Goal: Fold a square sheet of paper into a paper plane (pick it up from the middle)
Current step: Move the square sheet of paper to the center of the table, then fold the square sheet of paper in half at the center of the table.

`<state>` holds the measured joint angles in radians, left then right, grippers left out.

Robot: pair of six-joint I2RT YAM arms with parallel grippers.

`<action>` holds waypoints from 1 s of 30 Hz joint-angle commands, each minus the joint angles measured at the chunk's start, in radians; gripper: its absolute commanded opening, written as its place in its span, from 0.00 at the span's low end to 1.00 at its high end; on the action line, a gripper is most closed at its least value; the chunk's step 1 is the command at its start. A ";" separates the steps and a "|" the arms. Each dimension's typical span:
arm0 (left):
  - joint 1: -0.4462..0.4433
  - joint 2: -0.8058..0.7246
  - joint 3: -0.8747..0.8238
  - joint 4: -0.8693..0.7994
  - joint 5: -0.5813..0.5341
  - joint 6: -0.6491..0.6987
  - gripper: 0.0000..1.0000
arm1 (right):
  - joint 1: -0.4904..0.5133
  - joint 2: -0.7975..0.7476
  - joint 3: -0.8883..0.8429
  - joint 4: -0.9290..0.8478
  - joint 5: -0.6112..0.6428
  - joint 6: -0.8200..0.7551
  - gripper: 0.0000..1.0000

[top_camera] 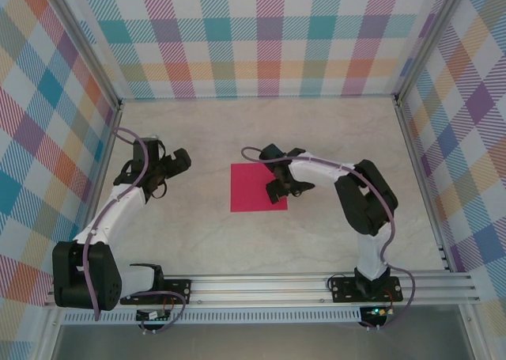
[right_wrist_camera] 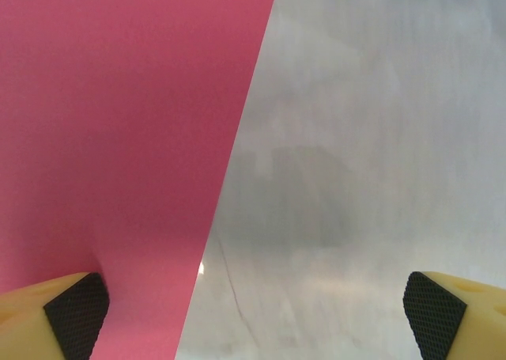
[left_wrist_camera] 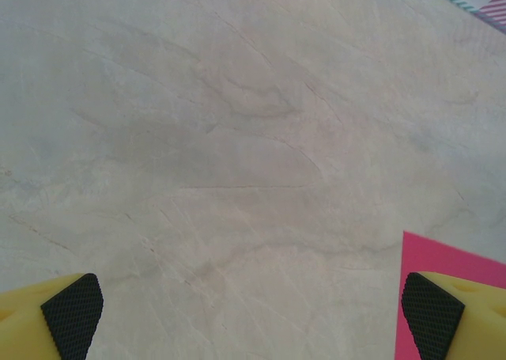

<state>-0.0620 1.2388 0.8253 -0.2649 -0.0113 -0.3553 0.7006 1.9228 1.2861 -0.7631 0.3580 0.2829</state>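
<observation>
The square sheet of paper is plain crimson-pink. It lies flat and unfolded on the pale marble-patterned table, about in the middle, between the two arms. Its edges look straight and I see no crease on it.

The right arm rises from its base at the near edge, bends at the elbow on the right side, and reaches left. The right gripper stands over the right edge of the sheet. In the right wrist view its jaws are wide apart and hold nothing. One black pad is above the pink paper, and the other pad is above bare table. The paper's edge runs slantwise between them.

The left arm leans from its base away and toward the middle. The left gripper is over bare table, apart from the sheet on its left side. In the left wrist view its fingers are also fully spread and empty, and a corner of the paper shows beside the far finger.
</observation>
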 commanded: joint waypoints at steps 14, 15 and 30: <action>0.005 0.028 0.088 -0.151 0.000 -0.117 1.00 | 0.050 0.057 0.252 -0.057 -0.184 0.394 1.00; 0.004 0.026 0.085 -0.152 0.001 -0.116 1.00 | 0.058 0.077 0.275 -0.070 -0.176 0.404 1.00; 0.005 0.040 0.073 -0.138 0.050 -0.127 1.00 | 0.085 0.258 0.358 -0.098 -0.136 0.474 1.00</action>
<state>-0.0620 1.2709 0.8967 -0.3931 0.0177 -0.4610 0.7864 2.1639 1.6386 -0.8394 0.2047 0.7250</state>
